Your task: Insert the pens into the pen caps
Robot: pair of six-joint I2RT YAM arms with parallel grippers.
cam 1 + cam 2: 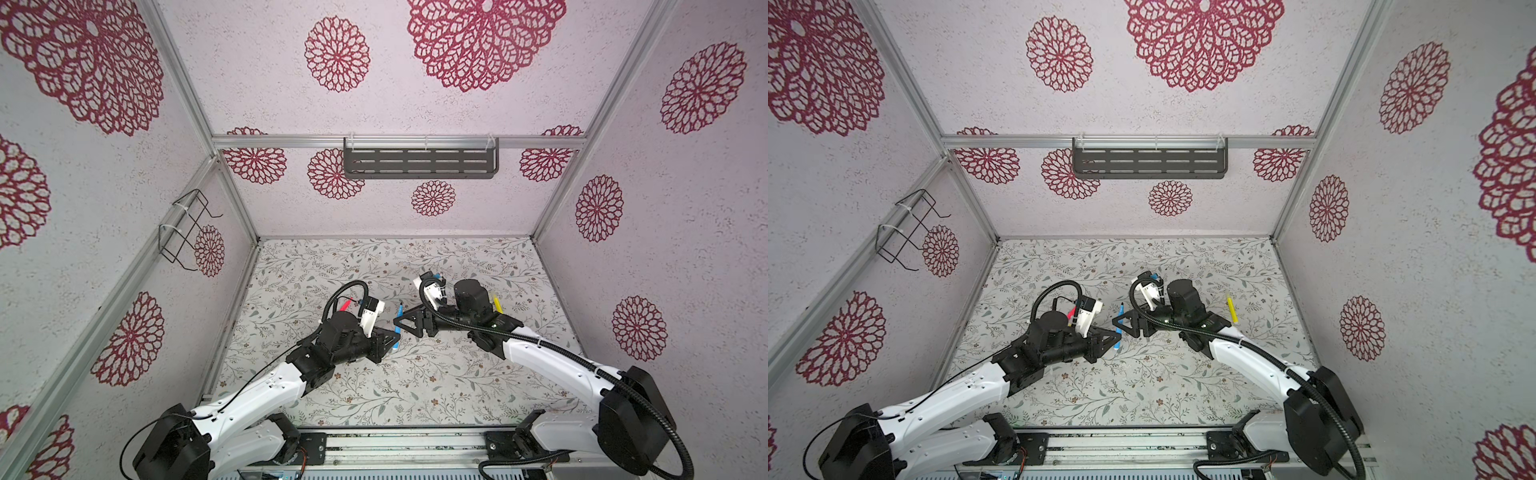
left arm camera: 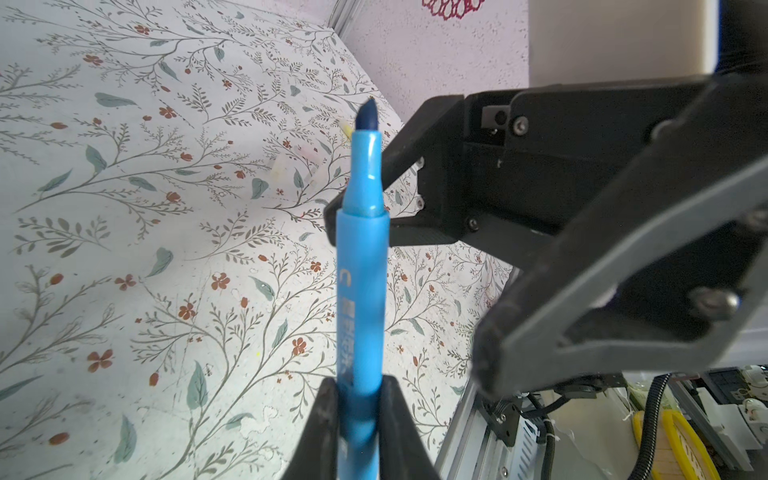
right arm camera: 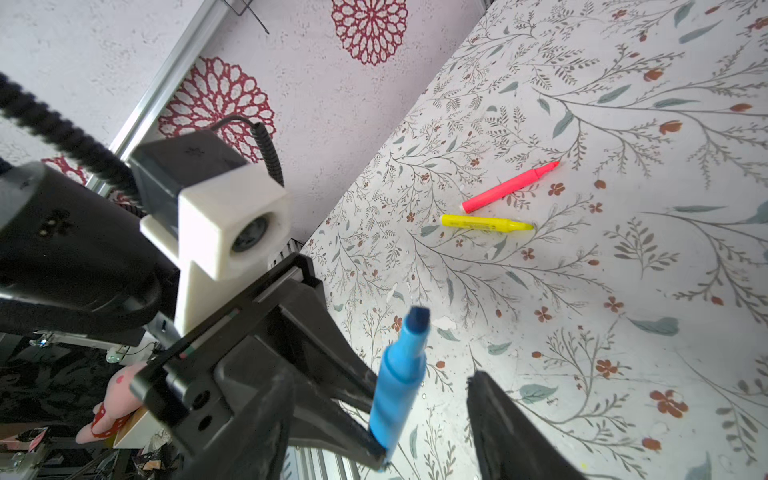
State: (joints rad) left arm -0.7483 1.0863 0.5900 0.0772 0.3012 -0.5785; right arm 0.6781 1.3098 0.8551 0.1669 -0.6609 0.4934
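There is a blue pen (image 2: 361,291) with a navy tip, a pink-red pen (image 3: 509,188), a yellow pen (image 3: 486,223), an off-white mat (image 1: 415,386) printed with grey-green sprigs and rust flowers, and pale speckled walls (image 1: 249,62) with crimson lace rosettes.

Held pen (image 2: 361,266) pinched by its rear end between left gripper (image 2: 359,386) fingers, tip out past them. Its front part sits in the gap between spread right gripper (image 3: 380,374) fingers. Second pen (image 3: 509,187) and third pen (image 3: 486,223) lie side by side on mat (image 3: 623,291), well past right fingertips. Fourth pen (image 1: 1231,307) lies on mat behind right fingers, beside the wrist.
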